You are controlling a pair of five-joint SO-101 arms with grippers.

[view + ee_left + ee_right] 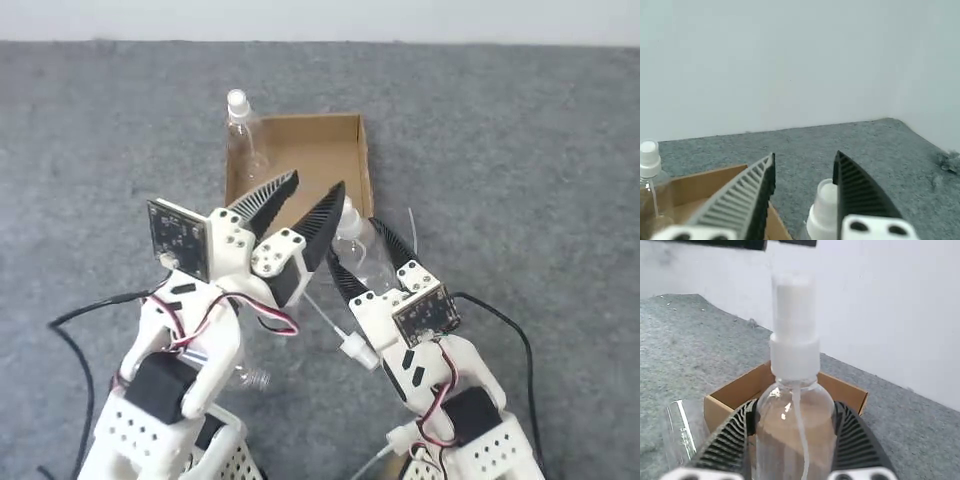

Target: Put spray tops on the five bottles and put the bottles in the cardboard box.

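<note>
High view: cardboard box, capped bottle upright at its corner; right hand grips second bottle; left hand open.

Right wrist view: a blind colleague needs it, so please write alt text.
The right claw grips an upright clear bottle with a white spray top fitted. Behind it sits the open cardboard box on a grey surface.

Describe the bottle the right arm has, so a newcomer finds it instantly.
Find the cardboard box mid-table. At its near right corner, the right end effector clamps a clear bottle upright. Unlike the other topped bottle, standing free at the box's far left corner, this one sits between black fingers.
</note>
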